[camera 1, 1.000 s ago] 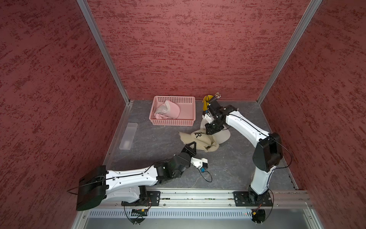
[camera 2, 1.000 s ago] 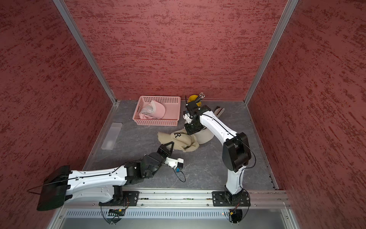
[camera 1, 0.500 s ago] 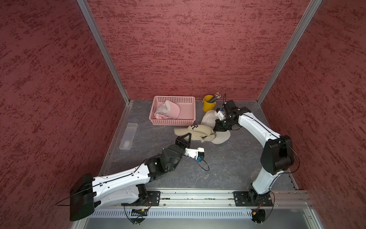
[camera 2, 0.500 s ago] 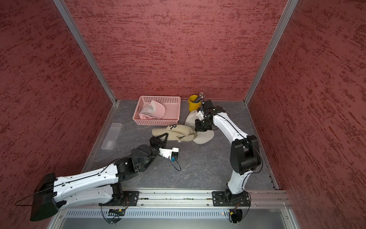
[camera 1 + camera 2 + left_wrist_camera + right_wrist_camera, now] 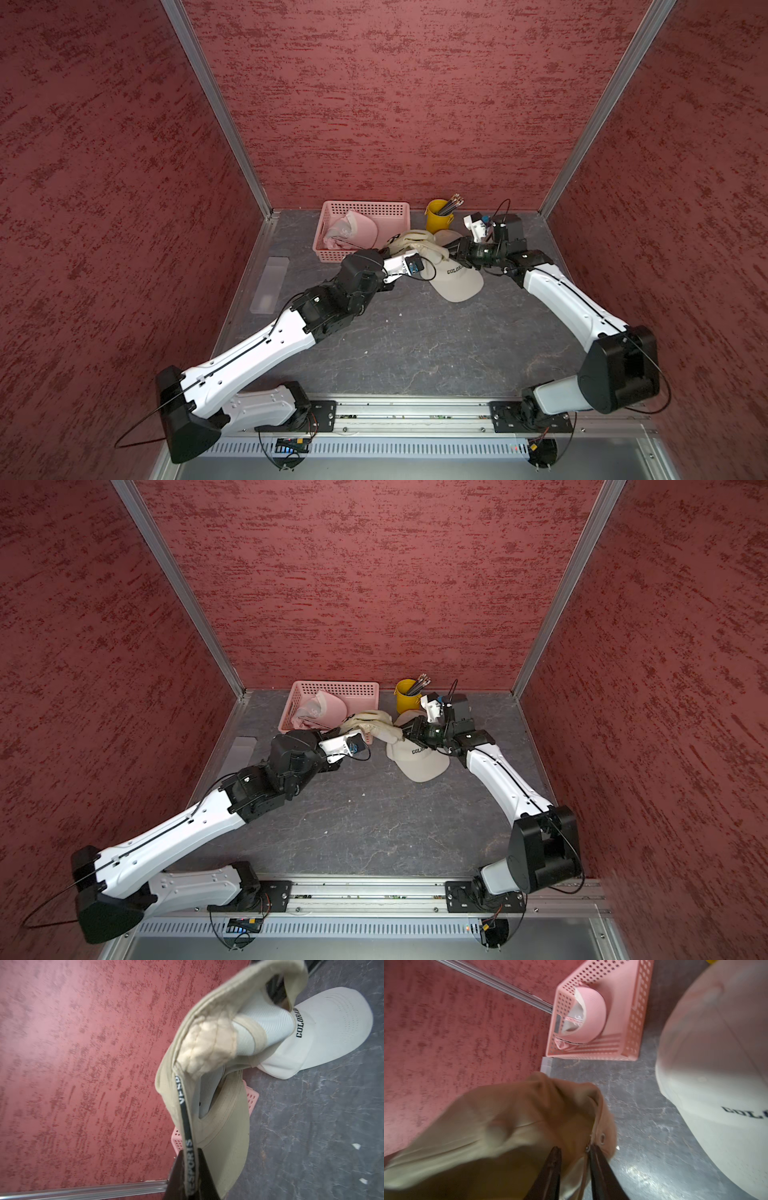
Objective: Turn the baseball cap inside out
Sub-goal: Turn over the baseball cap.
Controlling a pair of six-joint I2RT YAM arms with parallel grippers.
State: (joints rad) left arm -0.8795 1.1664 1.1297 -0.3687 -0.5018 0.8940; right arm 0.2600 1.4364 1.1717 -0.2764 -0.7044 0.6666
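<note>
**Q:** Tan in colour, the baseball cap (image 5: 419, 245): where is it, and how is it gripped?

**A:** It is raised clear of the table (image 5: 415, 345), at 12 o'clock on the work surface in both top views, and stretched between the two tools. The left gripper (image 5: 190, 1152) is clamped on the printed inner band. The right gripper (image 5: 574, 1149) pinches crown cloth beside an eyelet (jaws slightly apart, fabric filling the gap).

**Q:** Progress?

**A:** Judged partial. White lining shows at the opening, but outer cloth faces outward at the right end. The crown is crumpled, not reversed. Remaining: push the crown through, then pull it smooth.

**Q:** Item count?

**A:**
- Three caps:
  - the tan baseball cap;
  - one white cap (image 5: 457, 282) on the table, at 4 o'clock from it;
  - one pink cap (image 5: 357, 230) in the basket (image 5: 365, 204), at 10 o'clock.
- One basket.
- One yellow cup (image 5: 435, 220) of pencils at 1 o'clock (pencil number unreadable).
- Two grippers.
</note>
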